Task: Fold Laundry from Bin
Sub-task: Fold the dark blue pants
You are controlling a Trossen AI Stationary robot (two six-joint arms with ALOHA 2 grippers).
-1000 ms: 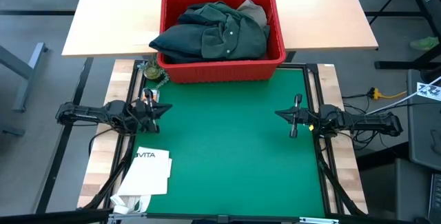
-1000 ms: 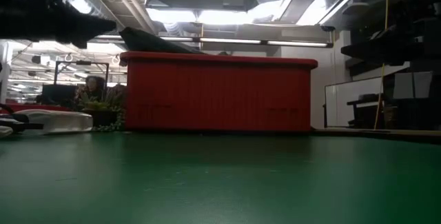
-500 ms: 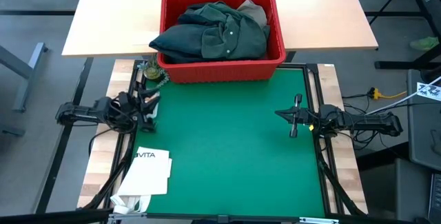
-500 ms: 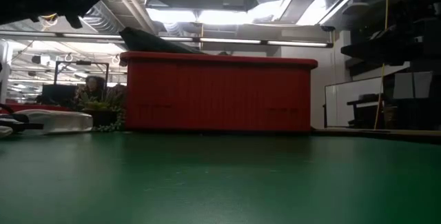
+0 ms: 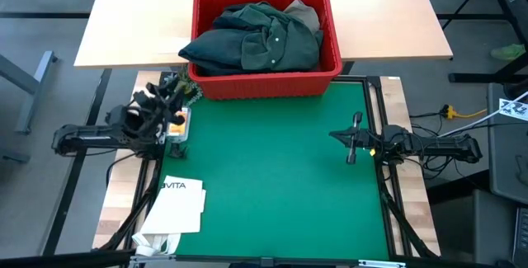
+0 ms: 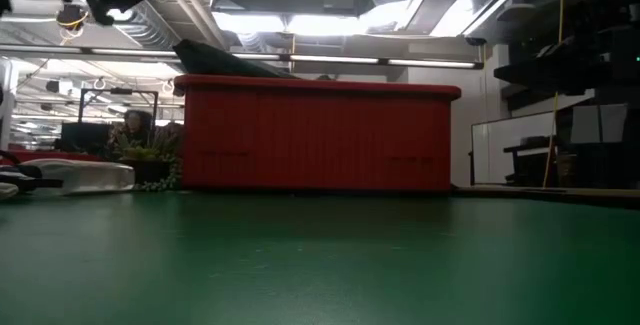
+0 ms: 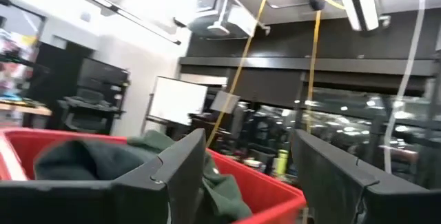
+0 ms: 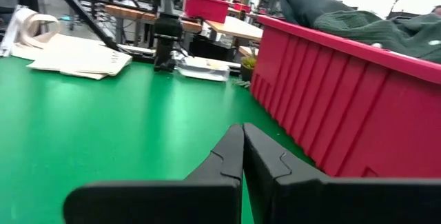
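1. Nearest the front edge of the counter, a white cloth bag [image 5: 177, 206] printed "VITA" lies flat at the left corner of the green mat [image 5: 280, 177], touching neither arm.
2. The right gripper [image 5: 353, 138] hangs low over the right side of the mat, well apart from everything else; its 2 fingers [image 8: 227, 162] are pressed together with nothing between them.
3. The left gripper [image 5: 171, 95] sits at the left edge of the mat, raised and angled toward the bin (in the low view only a dark piece of it shows at the top left corner). Its 2 fingers [image 7: 182, 176] stand spread apart and hold nothing.
4. Just beyond the left gripper, a small green plant [image 5: 188, 89] stands at the mat's far left corner, close beside the bin's near left corner.
5. The bin [image 5: 268, 78], a red ribbed crate, stands at the far edge of the mat, where the pale wooden counter [image 5: 132, 21] behind it begins.
6. The laundry is heaped inside the bin: a dark green buttoned shirt [image 5: 256, 41] covers most of the pile, a dark navy garment spills over the left rim, and a khaki-tan garment [image 5: 301, 8] peeks out at the far right corner (any other garments are hidden beneath).
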